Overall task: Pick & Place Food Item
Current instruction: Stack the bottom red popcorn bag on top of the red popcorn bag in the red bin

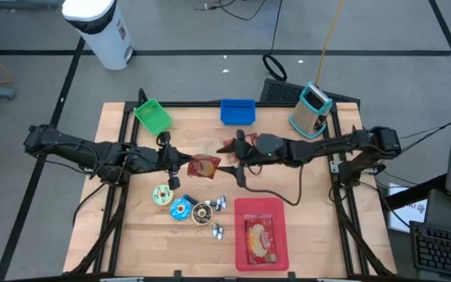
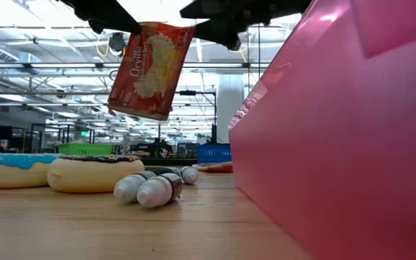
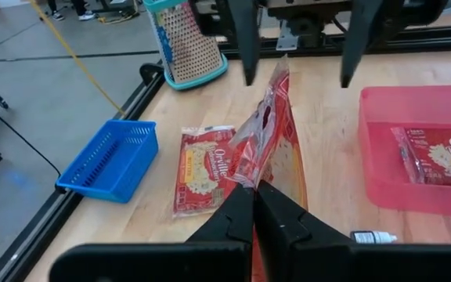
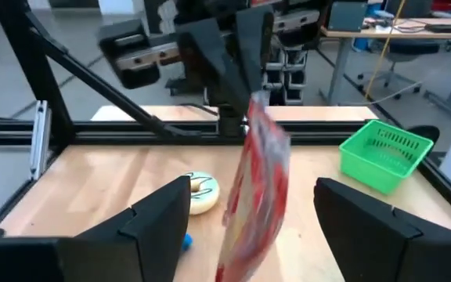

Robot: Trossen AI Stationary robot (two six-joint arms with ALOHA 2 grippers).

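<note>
The left gripper (image 3: 254, 205) has its fingers clamped on one edge of a red popcorn packet (image 1: 204, 166), holding it in the air above the middle of the counter (image 1: 124, 235). In the low view the packet (image 2: 150, 68) hangs tilted, well clear of the donuts (image 2: 85, 173) and small bottles (image 2: 157, 189) lying below. The right gripper (image 4: 253, 215) faces it from the right with its fingers spread wide, one on each side of the packet's free end but not touching it.

This looks like a handover, judged from the two grippers meeting over the middle. To do it well, the right fingers should slide further along the packet until a good stretch of the film lies between them, then close squarely on its flat faces rather than its thin edge. The left should let go only once that grip is firm, because the packet is limp and could fold or slip.

The likely goal is the pink tray (image 1: 282, 211) on the near right side, where one packet (image 1: 261, 239) already lies. Another packet (image 3: 204, 166) lies flat on the counter near the blue basket (image 1: 237, 111).
</note>
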